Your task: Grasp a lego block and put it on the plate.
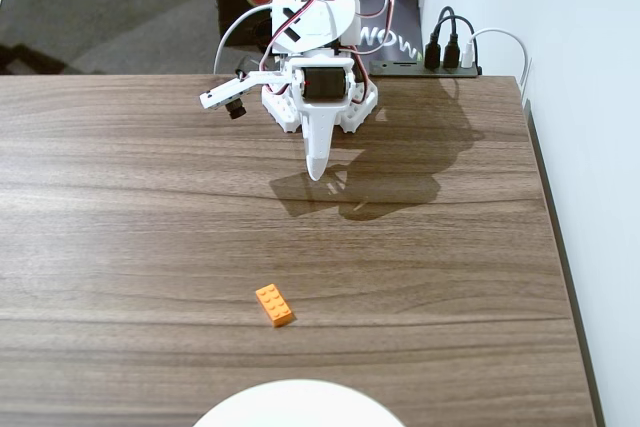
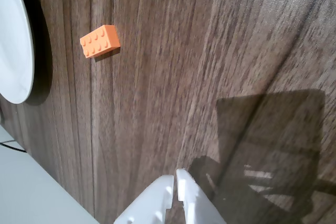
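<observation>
I am hovering the gripper (image 2: 175, 181), fingers pressed together, well short of the orange brick (image 1: 274, 305) near the plate (image 1: 300, 403); reaching out and spreading comes next.

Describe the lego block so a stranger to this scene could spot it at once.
In the fixed view, start at the wooden table and look toward its near edge, where part of a white round plate shows. The lego block lies flat on the bare wood just beyond the plate, apart from it and well short of the white gripper. It is the only bright orange, studded thing there.
</observation>
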Tool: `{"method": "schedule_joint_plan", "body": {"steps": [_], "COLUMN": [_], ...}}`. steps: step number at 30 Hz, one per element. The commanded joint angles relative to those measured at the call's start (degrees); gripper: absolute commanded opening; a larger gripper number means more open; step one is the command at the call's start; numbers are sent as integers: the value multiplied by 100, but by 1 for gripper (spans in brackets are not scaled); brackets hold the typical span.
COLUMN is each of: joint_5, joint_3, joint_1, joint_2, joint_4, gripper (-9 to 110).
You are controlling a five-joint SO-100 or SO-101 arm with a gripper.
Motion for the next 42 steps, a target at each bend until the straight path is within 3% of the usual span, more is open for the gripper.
{"method": "schedule_joint_plan", "body": {"steps": [1, 12, 27, 42], "joint_5": [-44, -281, -993, -3059], "joint_3": [-26, -88, -1310, -2312], "joint_1": [-26, 264, 1169, 1863], "joint_2": [-18, -105, -1881, -4043], "joint_4": [9, -202, -879, -2136], "gripper": [1, 1, 1, 1]}}
